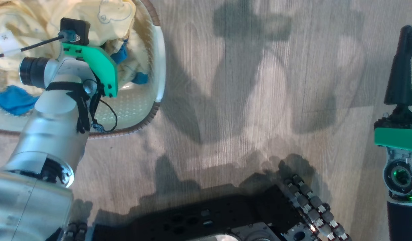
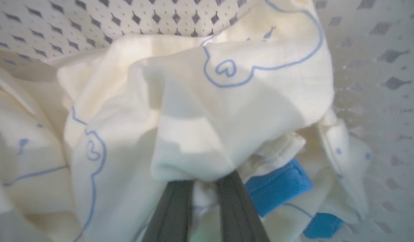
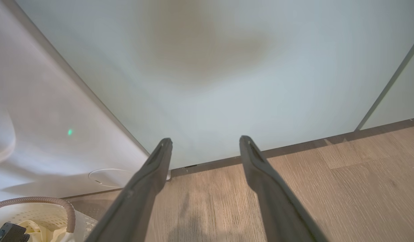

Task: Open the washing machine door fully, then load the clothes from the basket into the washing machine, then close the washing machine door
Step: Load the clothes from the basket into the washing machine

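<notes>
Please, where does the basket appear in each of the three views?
Head view: basket in the upper left corner.
Left wrist view: its perforated wall runs along the top and the right side.
Right wrist view: its brown rim is in the lower left corner.
Shared landmark: the yellow clothes lying inside it.

The clothes (image 2: pixel 207 111) are soft, matt, creased cloth. The basket (image 1: pixel 134 107) is smooth perforated plastic with a woven-look rim. The floor (image 1: pixel 246 100) is matt, grained wood. The washing machine (image 3: pixel 42 134) has a smooth, faintly glossy front.
</notes>
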Controlling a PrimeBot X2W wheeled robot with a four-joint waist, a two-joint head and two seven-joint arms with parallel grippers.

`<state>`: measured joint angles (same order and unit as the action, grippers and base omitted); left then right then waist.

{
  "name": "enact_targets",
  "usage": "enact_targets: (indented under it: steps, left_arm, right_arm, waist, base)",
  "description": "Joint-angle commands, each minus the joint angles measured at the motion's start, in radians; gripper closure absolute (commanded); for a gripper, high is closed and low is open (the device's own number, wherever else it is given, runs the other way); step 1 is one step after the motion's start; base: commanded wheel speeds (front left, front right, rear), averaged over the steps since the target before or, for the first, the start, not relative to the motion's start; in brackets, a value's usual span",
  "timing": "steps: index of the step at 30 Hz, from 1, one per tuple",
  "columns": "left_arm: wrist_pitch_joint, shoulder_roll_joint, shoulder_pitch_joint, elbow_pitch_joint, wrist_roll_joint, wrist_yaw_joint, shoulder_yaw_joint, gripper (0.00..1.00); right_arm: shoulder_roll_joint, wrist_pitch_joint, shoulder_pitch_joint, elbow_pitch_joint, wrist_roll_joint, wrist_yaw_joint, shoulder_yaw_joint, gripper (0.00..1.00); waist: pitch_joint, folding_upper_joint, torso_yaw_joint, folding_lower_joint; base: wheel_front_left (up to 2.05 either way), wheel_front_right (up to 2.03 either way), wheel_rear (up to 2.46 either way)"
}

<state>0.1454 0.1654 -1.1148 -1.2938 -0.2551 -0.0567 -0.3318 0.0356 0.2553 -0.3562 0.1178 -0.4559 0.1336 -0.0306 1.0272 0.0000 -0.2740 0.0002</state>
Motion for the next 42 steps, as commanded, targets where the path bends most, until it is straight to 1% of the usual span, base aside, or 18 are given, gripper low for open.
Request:
enact_targets:
  steps: [1,9,17,21,28,32,34,35,39,40,42]
  left_arm:
    - [0.019,0.026,0.033,0.006,0.007,0.01,0.004,1.0]
    - [0.097,0.007,0.052,0.031,0.003,0.026,-0.005,1.0]
    - [0.115,-0.028,0.091,0.121,0.002,0.037,-0.011,1.0]
    - [0.116,-0.031,0.131,0.217,0.008,0.045,-0.009,1.0]
    - [0.116,-0.004,0.239,0.398,0.025,0.053,0.004,1.0]
    - [0.116,0.009,0.308,0.51,0.036,0.067,0.016,1.0]
    - [0.116,0.015,0.346,0.567,0.039,0.078,0.026,1.0]
    - [0.116,0.021,0.387,0.628,0.041,0.088,0.037,1.0]
    - [0.116,0.032,0.473,0.742,0.045,0.11,0.059,1.0]
    - [0.116,0.034,0.517,0.792,0.043,0.121,0.069,1.0]
    - [0.116,0.039,0.56,0.837,0.047,0.133,0.075,1.0]
  right_arm:
    - [0.015,0.006,0.03,0.023,0.006,-0.003,-0.003,0.0]
    - [0.015,0.006,0.044,0.011,0.029,-0.003,0.021,0.0]
    - [0.015,0.006,0.077,0.003,0.065,-0.003,0.06,0.0]
    - [0.015,0.006,0.095,-0.005,0.074,-0.003,0.072,0.0]
    - [0.015,0.006,0.119,-0.019,0.088,-0.003,0.067,0.0]
    - [0.015,0.006,0.142,-0.028,0.098,-0.003,0.076,0.0]
    - [0.015,0.006,0.156,-0.032,0.102,-0.003,0.08,0.0]
    - [0.015,0.006,0.173,-0.036,0.11,-0.003,0.081,0.0]
    - [0.015,0.006,0.209,-0.046,0.139,-0.003,0.082,0.0]
    - [0.015,0.006,0.227,-0.053,0.159,-0.003,0.082,0.0]
    - [0.015,0.006,0.245,-0.062,0.171,-0.003,0.084,0.0]
  waist:
    - [-0.018,0.0,0.014,-0.0002]
    - [-0.093,0.0,0.057,-0.0002]
    - [-0.169,0.0,0.112,-0.0002]
    - [-0.219,0.0,0.132,-0.0002]
    - [-0.314,0.0,0.149,-0.0002]
    - [-0.366,0.0,0.164,-0.0002]
    - [-0.397,0.0,0.171,-0.0002]
    - [-0.43,0.0,0.178,-0.0002]
    - [-0.498,0.0,0.194,-0.0002]
    - [-0.533,0.0,0.202,-0.0002]
    - [-0.569,0.0,0.209,-0.0002]
  base:
    - [0.0,0.0,0.0]
    - [0.0,0.0,0.0]
    - [0.0,0.0,0.0]
    - [0.0,0.0,0.0]
    - [0.0,0.0,0.0]
    - [0.0,0.0,0.0]
    - [0.0,0.0,0.0]
    - [0.0,0.0,0.0]
    - [0.0,0.0,0.0]
    - [0.0,0.0,0.0]
    - [0.0,0.0,0.0]
